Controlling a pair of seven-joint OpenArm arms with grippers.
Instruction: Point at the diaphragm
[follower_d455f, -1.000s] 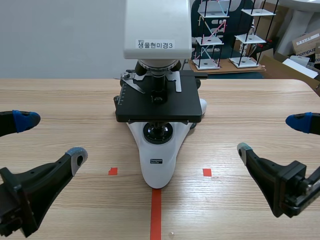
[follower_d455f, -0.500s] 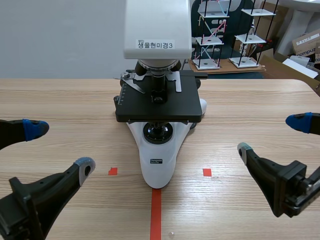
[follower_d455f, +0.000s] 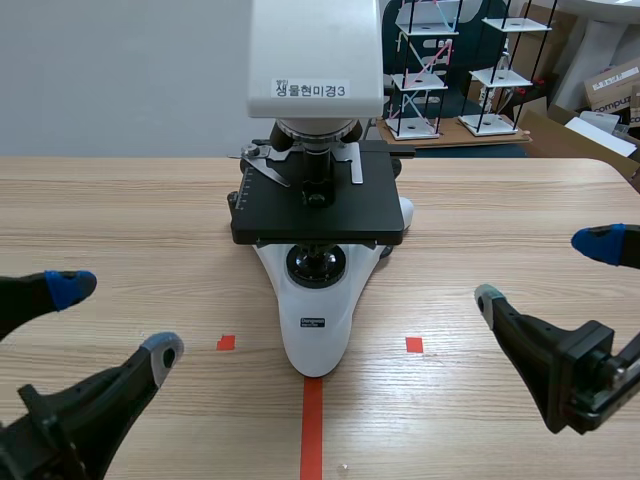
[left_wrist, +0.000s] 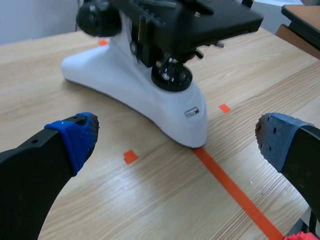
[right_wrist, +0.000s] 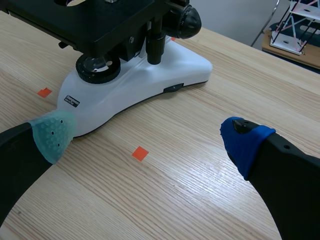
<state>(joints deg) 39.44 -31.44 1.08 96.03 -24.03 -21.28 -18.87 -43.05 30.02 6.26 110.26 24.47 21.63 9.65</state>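
The left claw (follower_d455f: 115, 320), fingers apart, has sunk a little, almost straight down, well short of the diaphragm (left_wrist: 167, 47) under the microscope (follower_d455f: 316, 300) stage (follower_d455f: 318, 212), so pointing seems unstarted; the right claw (follower_d455f: 545, 270) also gapes.

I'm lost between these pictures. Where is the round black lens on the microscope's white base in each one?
Scene view: the lens sits mid-picture, under the black stage.
Left wrist view: lens under the stage's overhang, on the white base.
Right wrist view: lens under the stage, on the base.
Shared landmark: the small label plate on the base, beside the lens.
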